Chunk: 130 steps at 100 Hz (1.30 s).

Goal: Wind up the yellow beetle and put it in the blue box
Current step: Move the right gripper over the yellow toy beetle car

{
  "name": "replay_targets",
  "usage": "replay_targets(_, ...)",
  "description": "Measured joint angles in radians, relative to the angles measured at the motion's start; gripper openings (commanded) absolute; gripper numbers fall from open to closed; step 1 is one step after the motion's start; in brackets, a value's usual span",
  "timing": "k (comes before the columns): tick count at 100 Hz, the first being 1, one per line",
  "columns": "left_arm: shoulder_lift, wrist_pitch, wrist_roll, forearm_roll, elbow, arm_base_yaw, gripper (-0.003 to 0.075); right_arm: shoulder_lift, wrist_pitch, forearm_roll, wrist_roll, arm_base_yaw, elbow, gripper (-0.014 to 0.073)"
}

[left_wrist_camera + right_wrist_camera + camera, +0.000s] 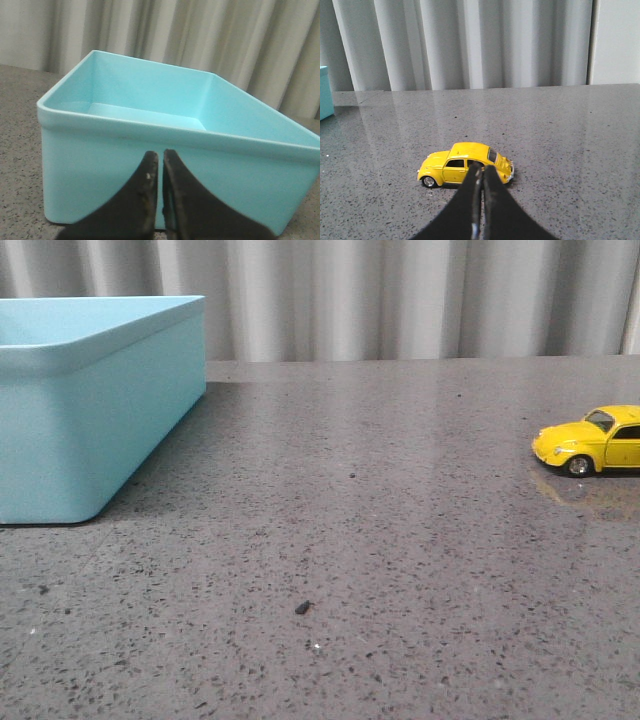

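The yellow beetle (598, 440) stands on its wheels at the far right of the grey table, cut off by the frame edge. In the right wrist view the beetle (462, 162) sits side-on just beyond my right gripper (481, 169), whose black fingers are shut and empty, their tips overlapping its rear half. The blue box (90, 405) stands at the far left, open side up. In the left wrist view the blue box (165, 125) is empty inside, and my left gripper (160, 156) is shut and empty in front of its near wall. Neither gripper shows in the front view.
The speckled grey tabletop (350, 540) stretches between box and car. A small dark speck (302, 608) lies near the front middle. A pale pleated curtain (400, 295) hangs behind the table's back edge.
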Motion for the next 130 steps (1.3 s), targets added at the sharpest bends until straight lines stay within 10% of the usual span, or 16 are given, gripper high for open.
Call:
replay_targets(67,0.0,-0.118,-0.038,-0.255,-0.005,0.0,-0.0021,0.0,-0.032,0.394,0.002,0.0,-0.003,-0.0061)
replay_targets(130,0.346,0.383,0.273,-0.249,-0.488,-0.036,0.003,0.497,0.622,0.194,0.0,0.0,-0.679,-0.0027)
